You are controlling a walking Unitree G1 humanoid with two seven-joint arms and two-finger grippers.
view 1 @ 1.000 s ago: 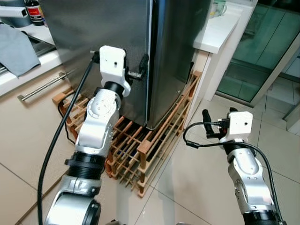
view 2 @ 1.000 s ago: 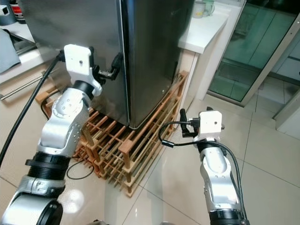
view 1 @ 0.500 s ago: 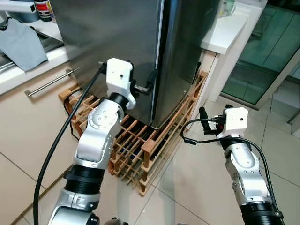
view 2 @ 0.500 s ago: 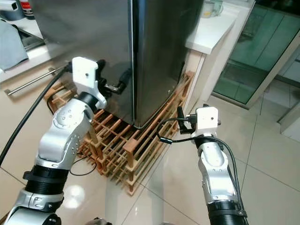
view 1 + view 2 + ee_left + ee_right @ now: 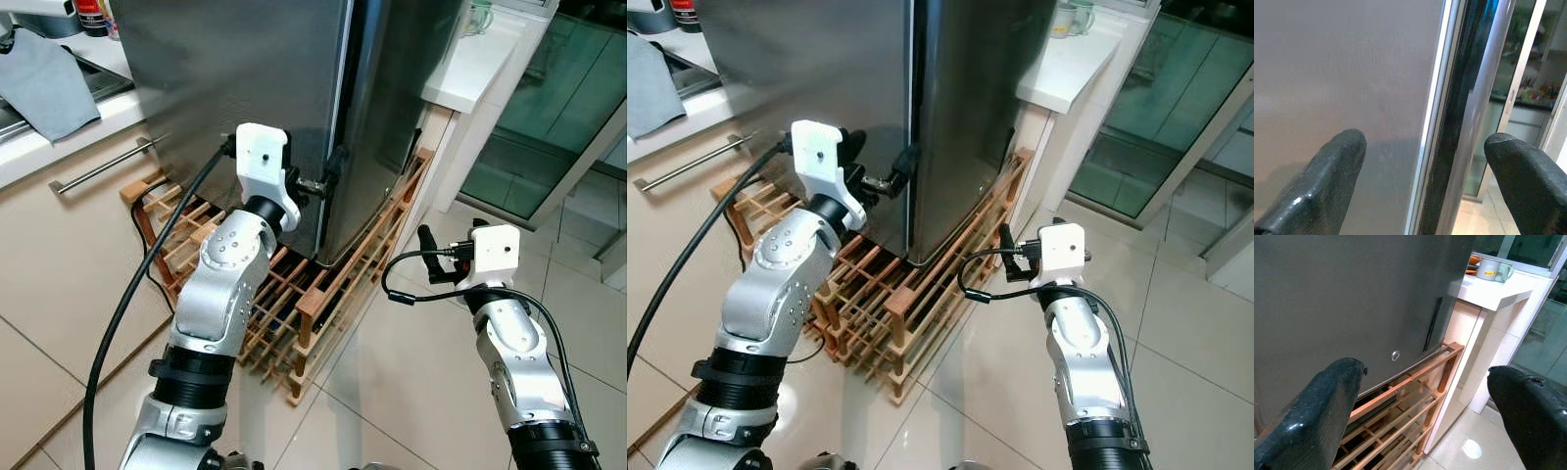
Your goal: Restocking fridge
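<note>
My left gripper point(image 5: 328, 176) is raised against the fridge point(image 5: 245, 88), right at the vertical edge where the steel door front meets the darker side panel. In the left wrist view its two black fingers point(image 5: 1327, 191) stand spread apart, with that door edge running up between them and nothing held; one finger lies over the grey door face, the other past the corner. From the head camera I see one fingertip touching or nearly touching the corner of the fridge, low on the door.

My right gripper point(image 5: 428, 257) hangs lower and off to the right, over the tiled floor point(image 5: 411, 392), well apart from the fridge. Its fingers point(image 5: 1327, 416) are likewise spread wide and empty, pointing toward the fridge's dark side panel and the base beneath it.

The fridge stands on a wooden slatted rack point(image 5: 294, 304) that sticks out in front of and beside its base. A thick black cable point(image 5: 127, 294) runs from my left wrist down along the arm, and a thinner one loops by my right wrist.

To the left of the fridge there is a beige cabinet front with a long metal handle point(image 5: 103, 166), a counter above it carrying a grey cloth point(image 5: 44, 83). To the right a white counter point(image 5: 470, 69) holds a pale green mug point(image 5: 1492, 269), with green-tinted glass doors point(image 5: 549, 108) beyond.
</note>
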